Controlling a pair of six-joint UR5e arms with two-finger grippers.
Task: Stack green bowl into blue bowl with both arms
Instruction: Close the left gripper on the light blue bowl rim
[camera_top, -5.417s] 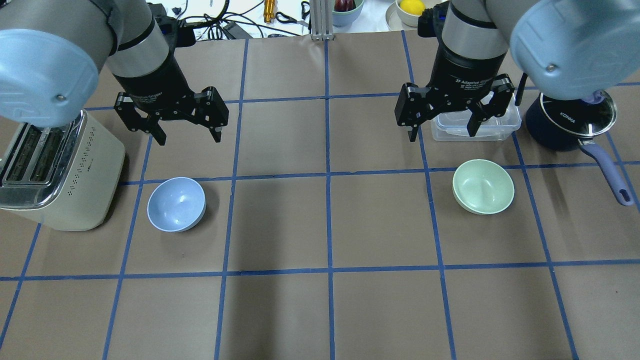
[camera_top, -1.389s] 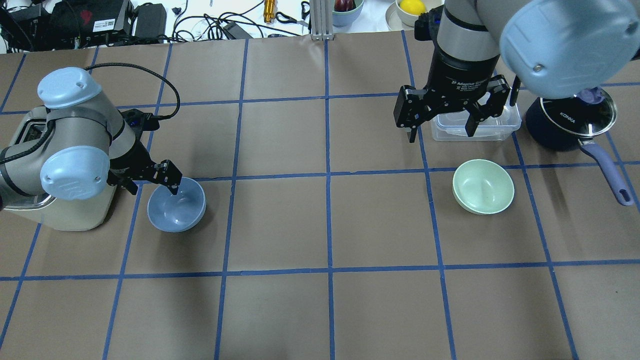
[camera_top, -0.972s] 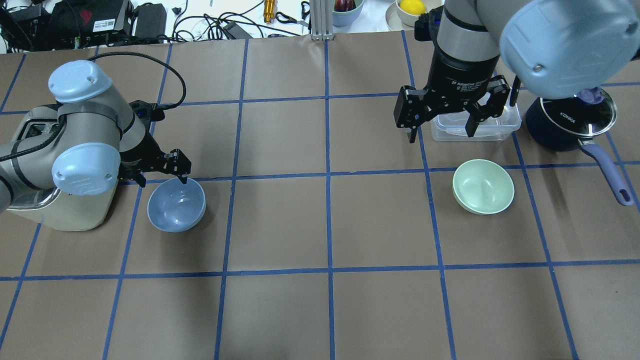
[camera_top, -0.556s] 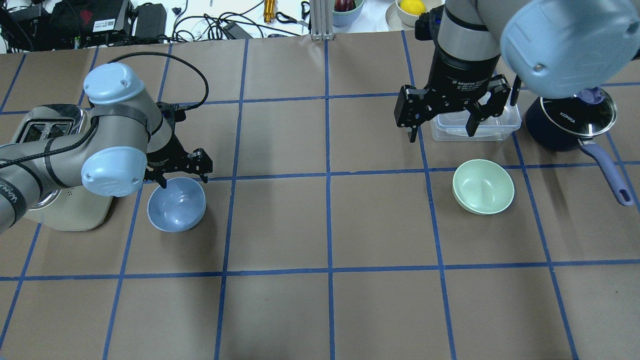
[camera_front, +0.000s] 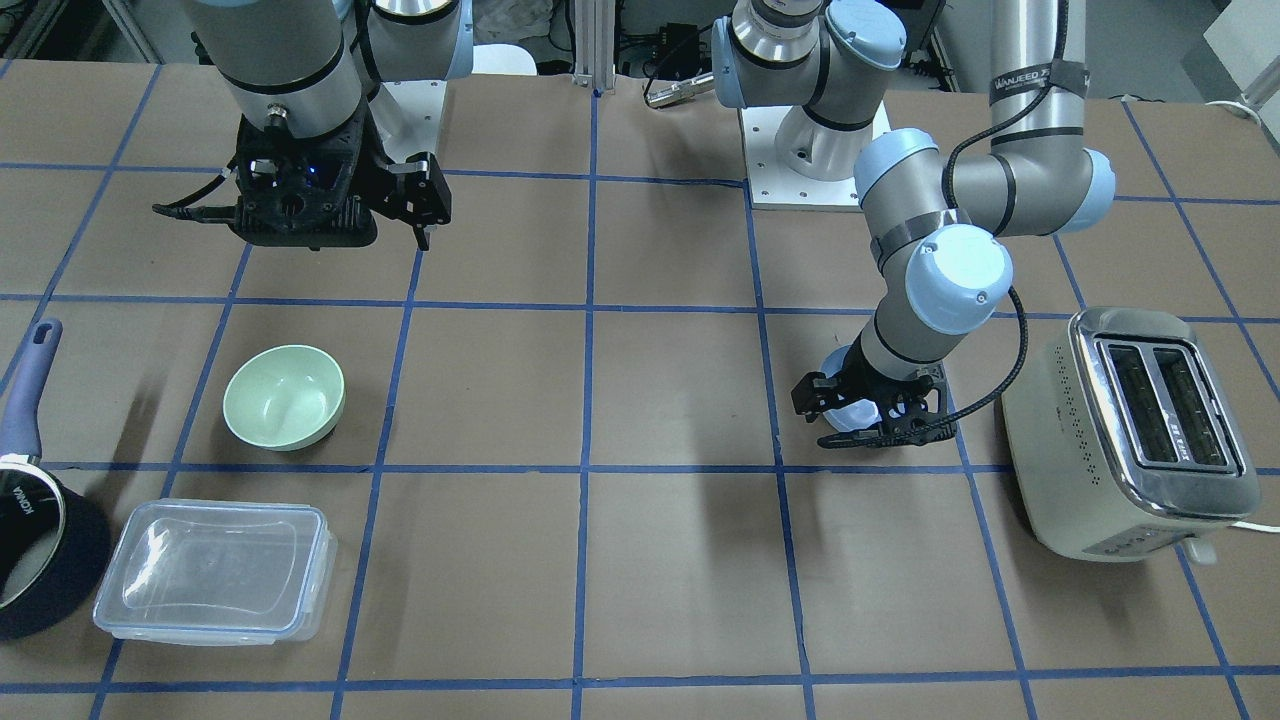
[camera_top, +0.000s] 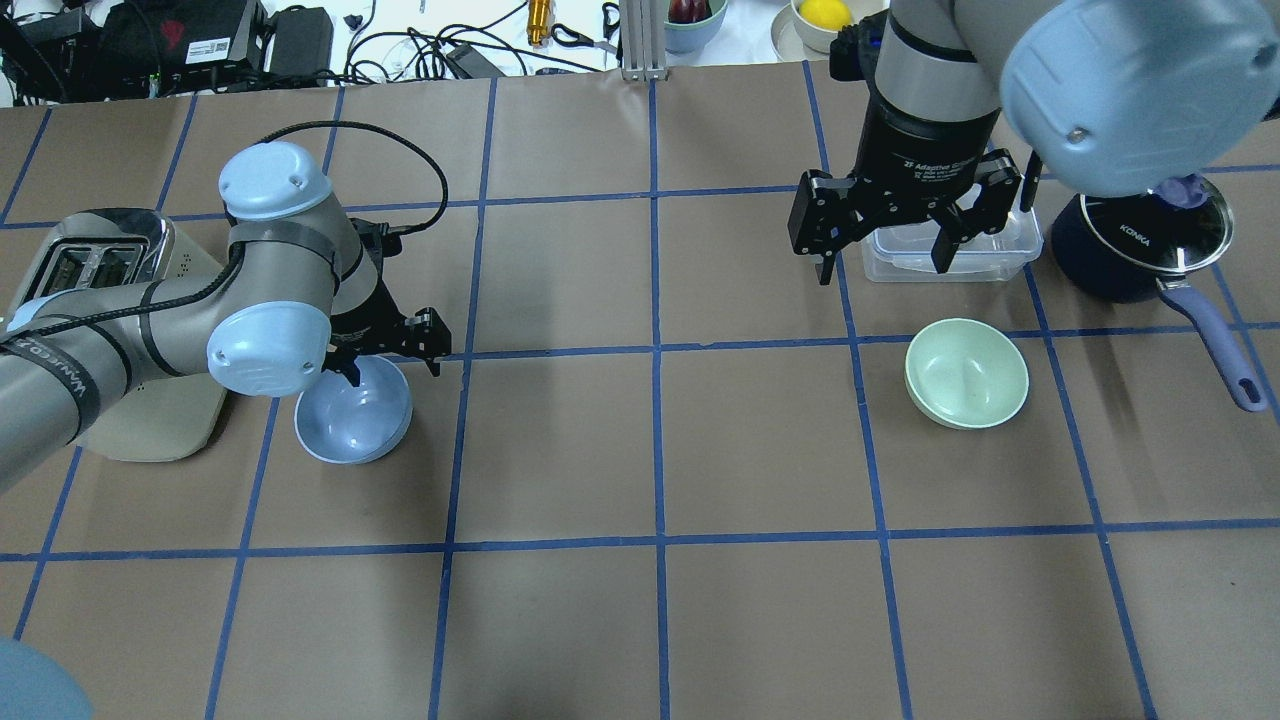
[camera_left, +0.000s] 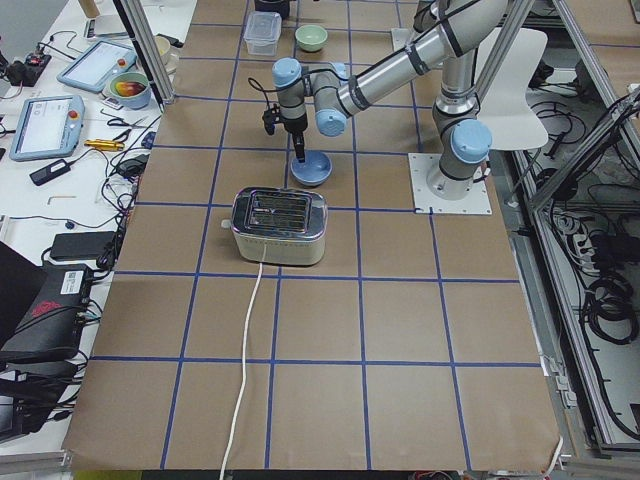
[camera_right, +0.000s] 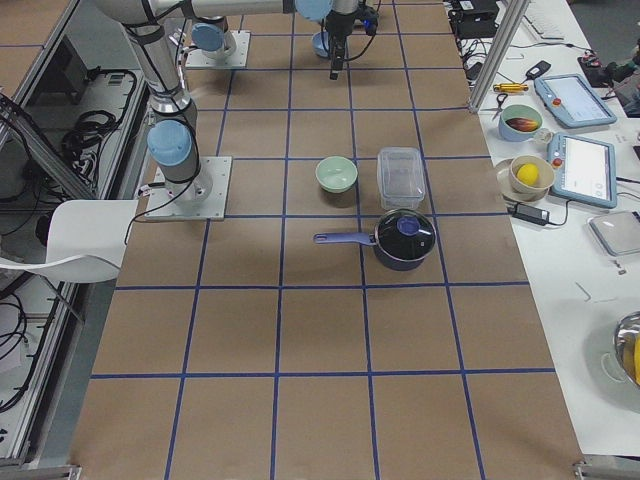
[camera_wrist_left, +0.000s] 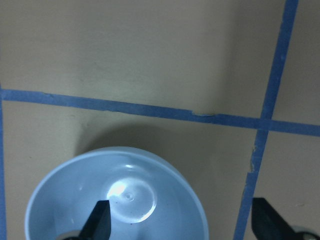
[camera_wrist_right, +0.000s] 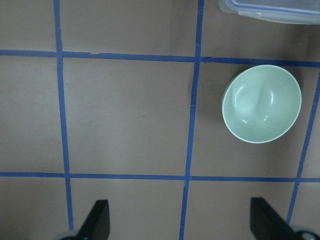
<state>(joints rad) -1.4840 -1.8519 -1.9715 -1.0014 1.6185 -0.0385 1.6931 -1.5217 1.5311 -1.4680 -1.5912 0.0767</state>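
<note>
The blue bowl (camera_top: 352, 420) stands upright at the table's left, next to the toaster. My left gripper (camera_top: 392, 362) is open and low over the bowl's far right rim. In the left wrist view the bowl (camera_wrist_left: 117, 200) has one finger inside it and the other outside, with the rim between them, gripper (camera_wrist_left: 182, 225). The green bowl (camera_top: 966, 373) stands upright and alone at the right; it also shows in the right wrist view (camera_wrist_right: 261, 104). My right gripper (camera_top: 883, 262) is open and empty, high above the table behind the green bowl.
A cream toaster (camera_top: 150, 430) stands just left of the blue bowl, under my left arm. A clear lidded container (camera_top: 1000, 255) and a dark pot (camera_top: 1140, 245) with a purple handle stand behind and to the right of the green bowl.
My left arm came down from high above the table to the blue bowl, then slid right along its far rim. The gripper stayed open. The right arm and both bowls hardly moved.
</note>
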